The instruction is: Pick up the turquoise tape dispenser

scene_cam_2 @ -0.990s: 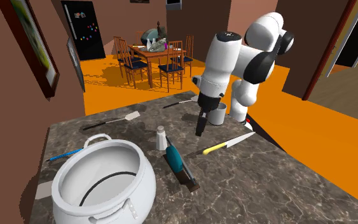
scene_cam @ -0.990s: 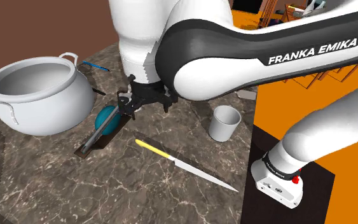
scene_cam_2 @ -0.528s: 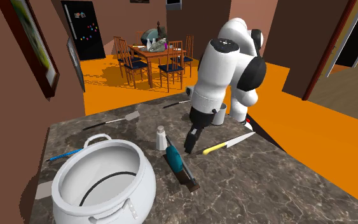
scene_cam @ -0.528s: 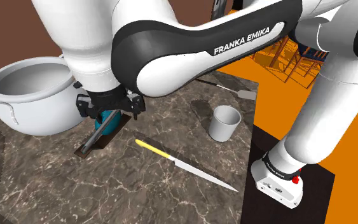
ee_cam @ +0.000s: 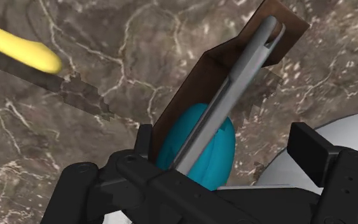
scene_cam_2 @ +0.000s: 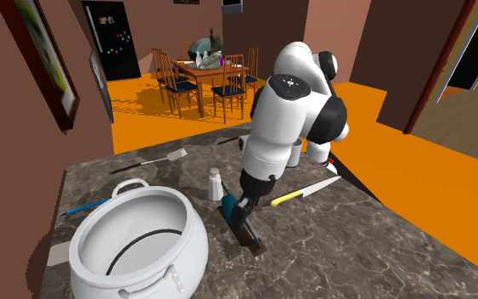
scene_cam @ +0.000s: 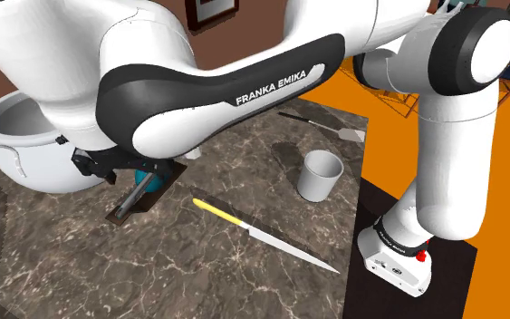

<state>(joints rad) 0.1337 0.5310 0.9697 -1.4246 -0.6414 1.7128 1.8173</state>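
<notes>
the turquoise tape dispenser (ee_cam: 199, 153) lies on the dark veined counter (scene_cam: 81, 263), a turquoise round body on a long brown base with a grey bar running along its top. the gripper (ee_cam: 226, 137) hangs low right above it with its black fingers (ee_cam: 308, 145) spread wide. the round body sits between them, one finger close by the edge of the brown base and the other well clear on the far side, and neither plainly presses on it, so nothing is held. in the shoulder view the dispenser is just beside the big white pot (scene_cam: 26, 136), between the pot and a yellow-handled knife (scene_cam: 271, 237) that lies slantwise on the counter. farther toward that view's right stands a small white cup (scene_cam: 321, 177). in the second exterior view a small white shaker (scene_cam_2: 216, 183) stands near the dispenser's turquoise end, and a spatula (scene_cam_2: 156, 159) lies beyond it.
</notes>
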